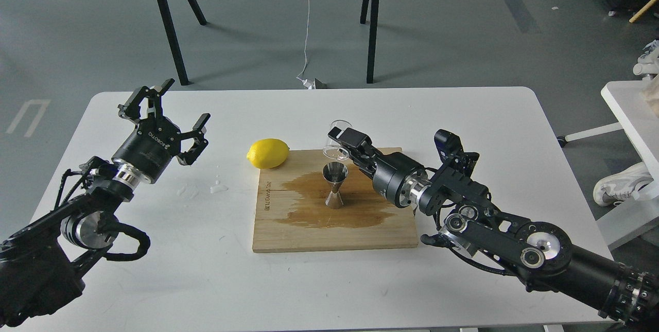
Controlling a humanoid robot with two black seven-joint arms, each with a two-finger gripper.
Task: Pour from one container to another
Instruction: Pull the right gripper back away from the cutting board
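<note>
A shiny steel hourglass jigger [335,186] stands upright on the wooden board [288,229], in the middle of a dark wet stain [309,203]. Just above and behind it hangs the small clear glass cup [337,141], tipped on its side with its mouth down toward the jigger's open top. My right gripper [346,143] is shut on this cup, coming in from the right. My left gripper [172,116] hovers over the table's left part, fingers spread open, holding nothing.
A yellow lemon [267,153] lies at the board's far left corner. Small water drops [219,186] sit on the white table [154,270] left of the board. Black table legs [166,18] stand beyond the far edge; a white stand [625,100] is at the right.
</note>
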